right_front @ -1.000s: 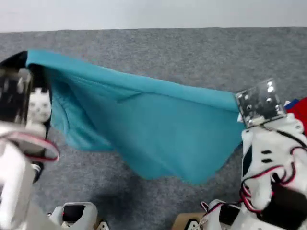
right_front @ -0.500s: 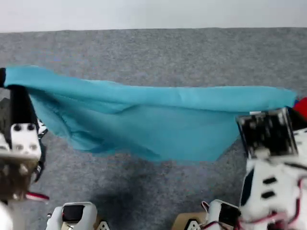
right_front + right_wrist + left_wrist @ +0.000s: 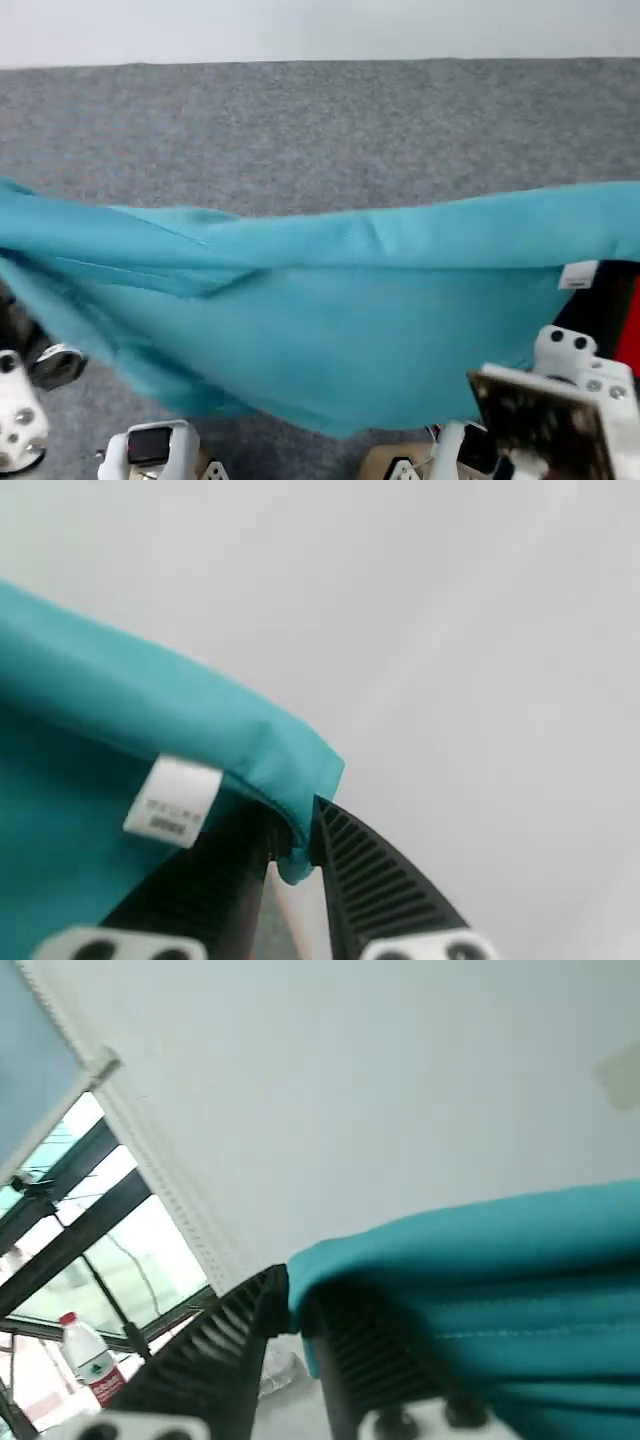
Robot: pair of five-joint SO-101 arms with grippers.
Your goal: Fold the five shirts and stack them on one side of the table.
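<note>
Holds shirt (image 3: 330, 320) stretched side to side high above counter (image 3: 320, 130), left claw (image 3: 295, 1305) clenched on one end, right claw (image 3: 295, 845) on the other.

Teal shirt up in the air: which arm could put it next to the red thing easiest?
Probably right. The right gripper pinches the teal fabric shirt beside its white label, and the high view puts that label next to the red item. The left gripper holds the opposite end.
</note>
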